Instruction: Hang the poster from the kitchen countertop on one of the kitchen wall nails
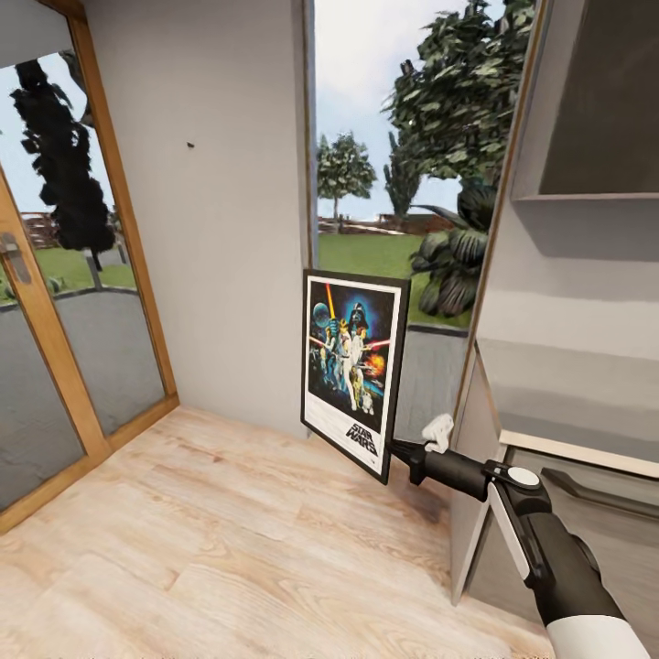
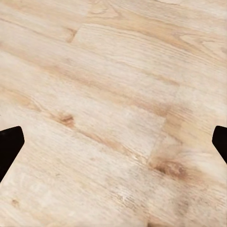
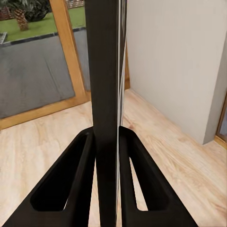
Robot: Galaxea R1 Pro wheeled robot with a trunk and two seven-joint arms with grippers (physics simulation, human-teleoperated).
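Note:
The poster [image 1: 352, 366] hangs upright in the air over the wooden floor, its picture facing me, below and to the right of the wall nail. My right gripper [image 1: 400, 450] is shut on its lower right edge. In the right wrist view the poster [image 3: 105, 71] shows edge-on as a dark strip pinched between the two black fingers [image 3: 71, 184]. The wall nail [image 1: 190, 144] is a dark speck high on the pale grey wall. My left gripper [image 2: 113, 142] is open above bare floorboards, with nothing between its tips.
A glass door with a wooden frame [image 1: 55, 348] stands at the left. A tall window [image 1: 394, 183] shows the garden behind the poster. Grey cabinets [image 1: 567, 366] and a panel edge rise close at the right. Light wooden floor [image 1: 229, 540] spreads in front.

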